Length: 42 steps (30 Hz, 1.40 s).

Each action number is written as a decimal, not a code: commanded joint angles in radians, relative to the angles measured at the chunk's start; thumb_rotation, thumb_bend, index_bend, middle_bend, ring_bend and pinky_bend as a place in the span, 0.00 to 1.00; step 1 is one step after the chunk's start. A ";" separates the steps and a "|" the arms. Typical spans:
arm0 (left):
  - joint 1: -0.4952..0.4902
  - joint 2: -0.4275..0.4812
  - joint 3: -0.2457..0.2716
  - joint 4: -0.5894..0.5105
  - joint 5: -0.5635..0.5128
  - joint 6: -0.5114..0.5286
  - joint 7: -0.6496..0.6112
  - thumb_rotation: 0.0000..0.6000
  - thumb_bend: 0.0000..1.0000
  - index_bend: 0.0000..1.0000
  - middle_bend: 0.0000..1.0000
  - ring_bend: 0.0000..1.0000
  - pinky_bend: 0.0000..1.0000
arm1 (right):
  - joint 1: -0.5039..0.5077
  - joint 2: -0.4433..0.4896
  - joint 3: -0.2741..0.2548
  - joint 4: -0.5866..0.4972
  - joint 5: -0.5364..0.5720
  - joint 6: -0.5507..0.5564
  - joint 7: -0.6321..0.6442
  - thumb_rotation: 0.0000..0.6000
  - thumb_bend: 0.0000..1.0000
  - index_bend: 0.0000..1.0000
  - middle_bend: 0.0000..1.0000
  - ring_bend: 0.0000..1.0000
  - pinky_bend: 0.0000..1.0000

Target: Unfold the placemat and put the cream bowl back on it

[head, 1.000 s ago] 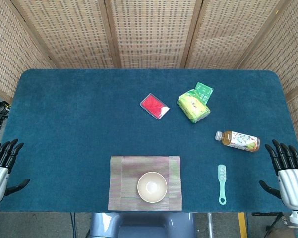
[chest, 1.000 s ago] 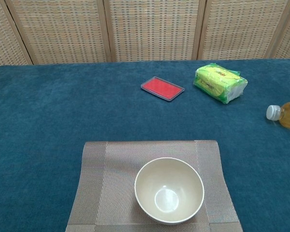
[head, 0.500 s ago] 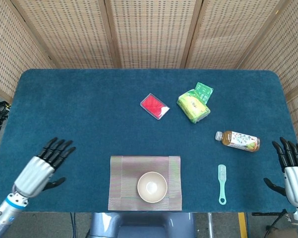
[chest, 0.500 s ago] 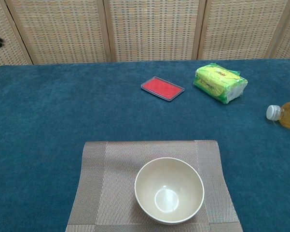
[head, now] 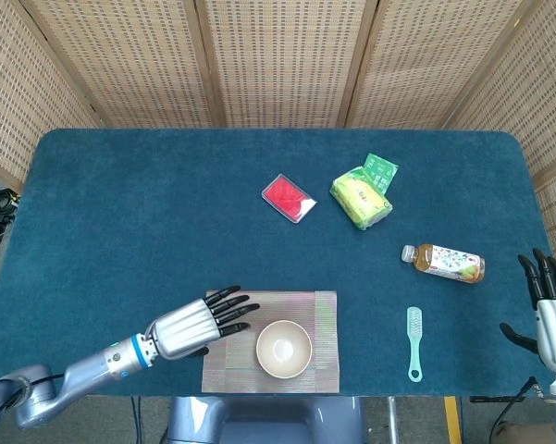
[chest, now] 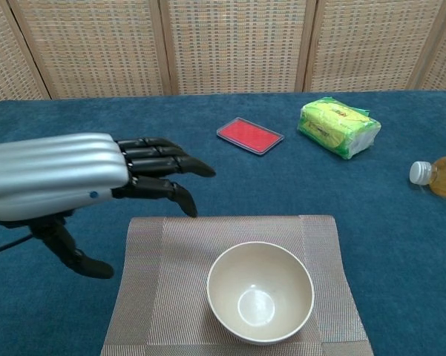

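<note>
Your left hand (head: 196, 323) has swept in over the placemat's (head: 324, 314) left edge, fingers spread, holding nothing. Cream bowl (head: 283, 349) sits on the mat. Your right hand (head: 554, 319) waits open at the table's (head: 148, 203) right edge.

Your left hand (head: 201, 321) has a ribbed silver shell over the back, moulded in rounded ridges, and glossy black fingers (chest: 163, 157) beyond it. A small dark dot marks the shell's lower edge in the chest view. At the wrist you see a silver cuff with a blue ring, then a grey rounded forearm. Your right hand (head: 552, 312) is built alike: silver back, black fingers.
</note>
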 commanded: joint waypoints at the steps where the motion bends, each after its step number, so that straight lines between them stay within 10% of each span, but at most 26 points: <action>1: -0.072 -0.104 0.013 0.109 0.018 -0.016 -0.039 1.00 0.00 0.27 0.00 0.00 0.00 | 0.000 0.000 0.004 0.004 0.007 0.000 0.005 1.00 0.00 0.00 0.00 0.00 0.00; 12: -0.157 -0.244 0.056 0.227 -0.004 -0.065 -0.028 1.00 0.01 0.32 0.00 0.00 0.00 | -0.005 0.005 0.002 0.006 0.004 0.007 0.026 1.00 0.00 0.00 0.00 0.00 0.00; 22: -0.191 -0.325 0.056 0.266 -0.064 -0.104 0.016 1.00 0.40 0.52 0.00 0.00 0.00 | -0.006 0.008 0.000 0.007 0.002 0.008 0.039 1.00 0.00 0.00 0.00 0.00 0.00; 42: -0.201 -0.207 -0.122 0.230 -0.327 -0.010 0.016 1.00 0.48 0.68 0.00 0.00 0.00 | -0.011 0.012 -0.013 -0.002 -0.022 0.015 0.045 1.00 0.00 0.00 0.00 0.00 0.00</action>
